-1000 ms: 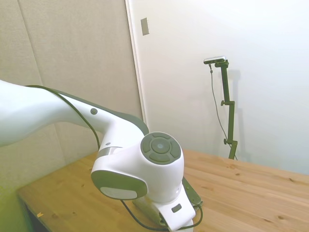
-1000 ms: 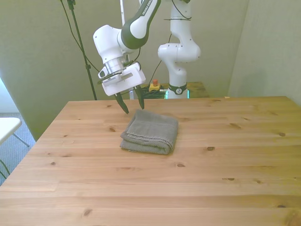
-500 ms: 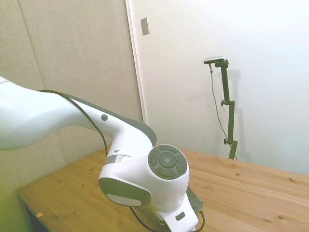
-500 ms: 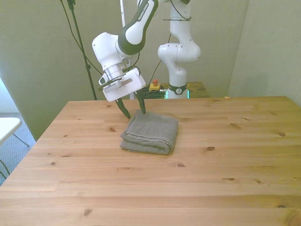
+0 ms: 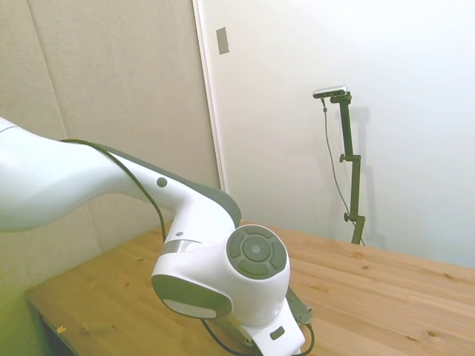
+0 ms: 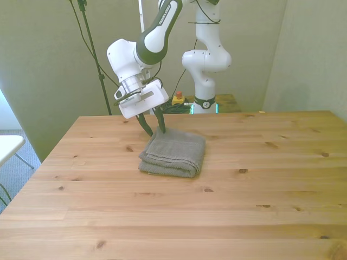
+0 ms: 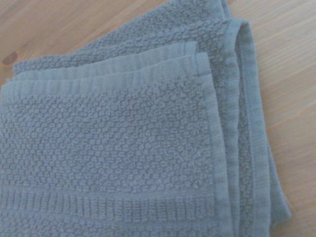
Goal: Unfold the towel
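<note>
Gripper tips down at the towel's far corner on the front view's left, fingers close together with only a narrow gap, apparently pinching the top layer there, though the actual grip is too small to confirm. Towel sits folded in stacked layers directly below and in front of the fingers, flat on the wooden table; wrist view shows its ribbed hems and layered edges.

no legible text or labels
</note>
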Motion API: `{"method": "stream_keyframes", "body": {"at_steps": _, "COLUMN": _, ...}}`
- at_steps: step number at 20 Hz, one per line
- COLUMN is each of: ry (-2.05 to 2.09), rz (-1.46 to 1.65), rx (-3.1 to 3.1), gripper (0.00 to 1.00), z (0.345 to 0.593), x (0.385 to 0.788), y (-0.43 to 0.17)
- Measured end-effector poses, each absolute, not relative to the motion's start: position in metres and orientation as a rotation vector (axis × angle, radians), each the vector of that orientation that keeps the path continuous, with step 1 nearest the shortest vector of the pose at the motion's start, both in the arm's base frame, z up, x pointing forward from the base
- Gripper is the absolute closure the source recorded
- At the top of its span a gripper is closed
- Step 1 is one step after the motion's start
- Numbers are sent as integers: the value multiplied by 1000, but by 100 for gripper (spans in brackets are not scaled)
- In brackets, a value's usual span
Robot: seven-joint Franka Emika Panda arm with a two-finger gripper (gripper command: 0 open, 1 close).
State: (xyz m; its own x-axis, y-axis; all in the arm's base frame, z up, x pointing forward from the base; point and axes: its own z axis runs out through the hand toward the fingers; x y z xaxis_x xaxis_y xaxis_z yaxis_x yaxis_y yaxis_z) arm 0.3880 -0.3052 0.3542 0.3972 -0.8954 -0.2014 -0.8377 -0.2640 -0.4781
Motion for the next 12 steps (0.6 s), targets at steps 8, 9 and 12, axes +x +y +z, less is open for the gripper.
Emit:
{"method": "stream_keyframes", "body": {"at_steps": 8, "ry": 1473, "rz": -135, "rx": -2154, "gripper": 100, "z": 349, "x": 390, "y": -300}}
{"method": "stream_keyframes", "body": {"at_steps": 9, "ry": 1473, "rz": -134, "rx": -2155, "gripper": 100, "z": 348, "x": 390, "y": -300}}
{"method": "stream_keyframes", "body": {"at_steps": 12, "ry": 1477, "rz": -128, "rx": -2157, "gripper": 100, "z": 344, "x": 390, "y": -300}}
